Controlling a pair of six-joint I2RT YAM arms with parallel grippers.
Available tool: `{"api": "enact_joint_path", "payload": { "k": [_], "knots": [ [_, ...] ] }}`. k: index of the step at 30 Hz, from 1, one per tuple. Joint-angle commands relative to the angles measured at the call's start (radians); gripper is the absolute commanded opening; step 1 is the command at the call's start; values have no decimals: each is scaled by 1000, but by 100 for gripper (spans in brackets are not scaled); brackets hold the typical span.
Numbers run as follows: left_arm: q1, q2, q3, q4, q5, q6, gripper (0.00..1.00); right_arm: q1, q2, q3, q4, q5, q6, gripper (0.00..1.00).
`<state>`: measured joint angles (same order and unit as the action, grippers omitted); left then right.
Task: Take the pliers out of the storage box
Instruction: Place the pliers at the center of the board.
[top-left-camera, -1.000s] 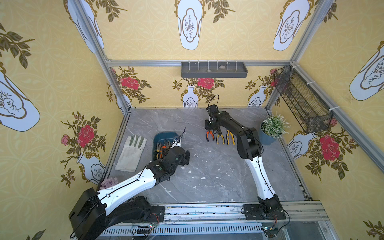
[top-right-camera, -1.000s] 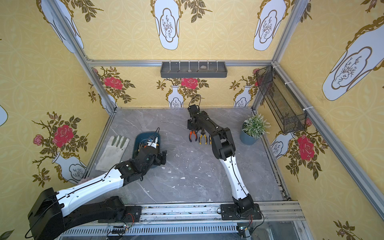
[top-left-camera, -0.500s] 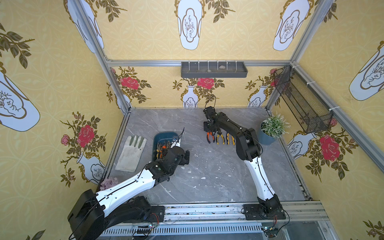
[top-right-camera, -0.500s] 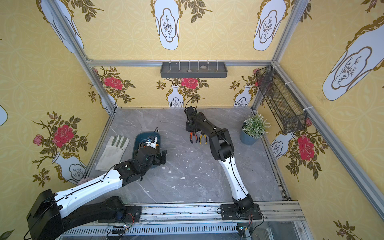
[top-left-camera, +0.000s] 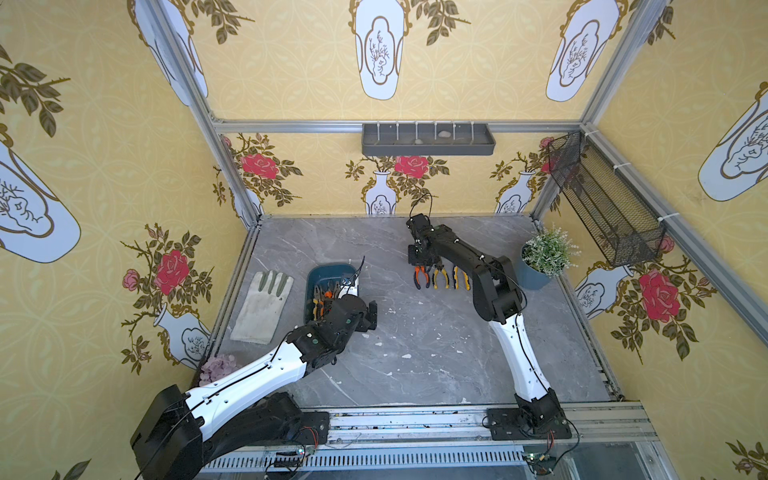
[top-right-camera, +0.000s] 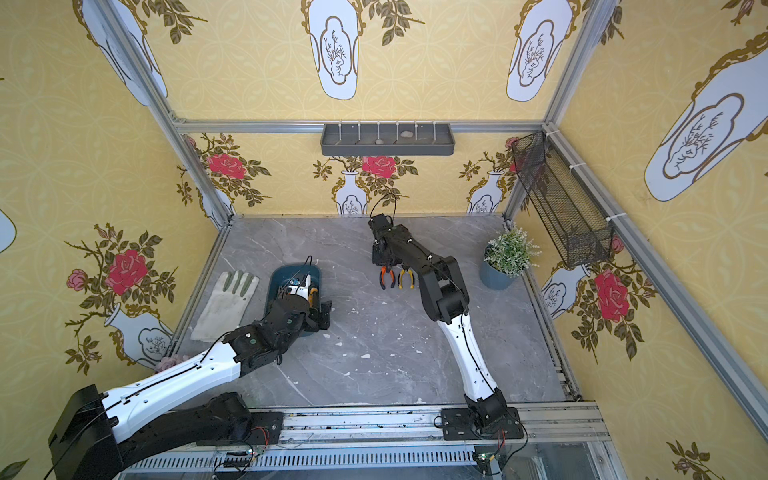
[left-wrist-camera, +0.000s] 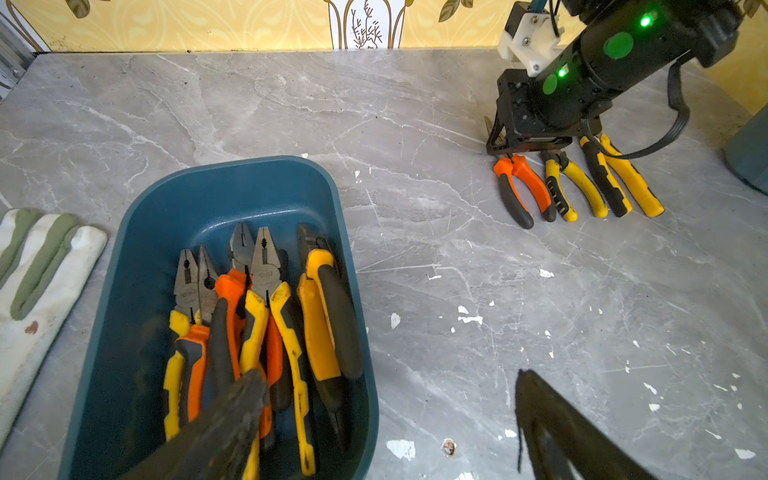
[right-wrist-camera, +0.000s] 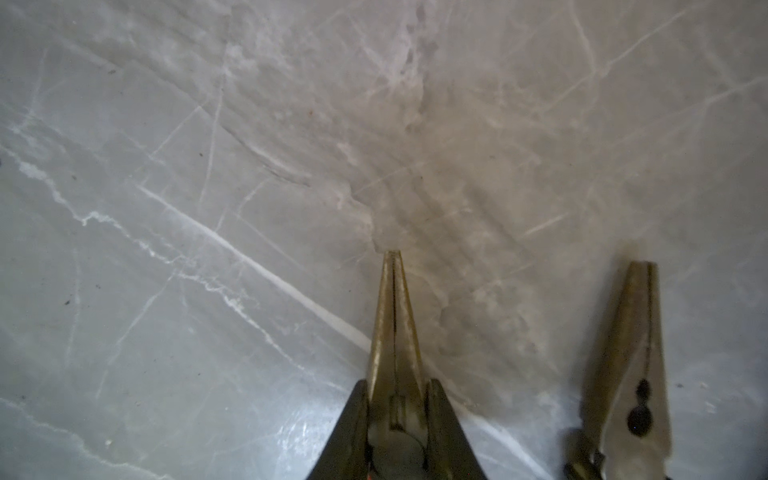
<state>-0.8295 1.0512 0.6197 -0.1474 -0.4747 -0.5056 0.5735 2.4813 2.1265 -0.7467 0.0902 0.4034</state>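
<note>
Fingers (left-wrist-camera: 224, 424) of my left gripper (left-wrist-camera: 388, 378) stood spread wide and held nothing. One hung over the handle ends of the loose pliers (left-wrist-camera: 266, 316) in the blue box (left-wrist-camera: 174, 199). Its mate was out past the box's rim, over the bare table (left-wrist-camera: 457, 270). Those pliers lay side by side along the box's length, heads pointing away from the gripper toward the back wall and handles toward it. So I judged the grip sat off to one side: the left gripper would need to shift toward the glove (left-wrist-camera: 37, 266) to straddle a handle across its long axis. My left arm was by far the nearer one. Well apart across the table, my right gripper (right-wrist-camera: 397, 419) was closed on the head of the orange-handled pliers (left-wrist-camera: 530, 178). That pair lay on the table beside two yellow-handled pairs (left-wrist-camera: 586, 189), handles toward the rig's base.
</note>
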Motion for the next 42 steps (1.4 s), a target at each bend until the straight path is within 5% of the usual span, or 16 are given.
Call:
{"api": "enact_joint_path", "payload": {
  "k": [1,24,28,32,37,42],
  "knots": [
    [1,0,-10,8,-1,-4,95,2,-3,-6,-62,-25,29,24],
    [1,-17,-29,7,-4,-8,95,-11,5,-5,-72,-35,68,22],
    [1,-14,-28,8,-7,-7,95,-11,6,-5,-72,-31,66,27],
    [1,-18,-25,4,-10,-4,95,-8,2,-5,-68,-13,63,42],
    [5,-15,-10,-14,-13,5,96,-9,-3,96,-98,31,26,45],
    [32,1,61,-126,-35,3,97,19,-190,37,-69,138,-7,50]
  ]
}}
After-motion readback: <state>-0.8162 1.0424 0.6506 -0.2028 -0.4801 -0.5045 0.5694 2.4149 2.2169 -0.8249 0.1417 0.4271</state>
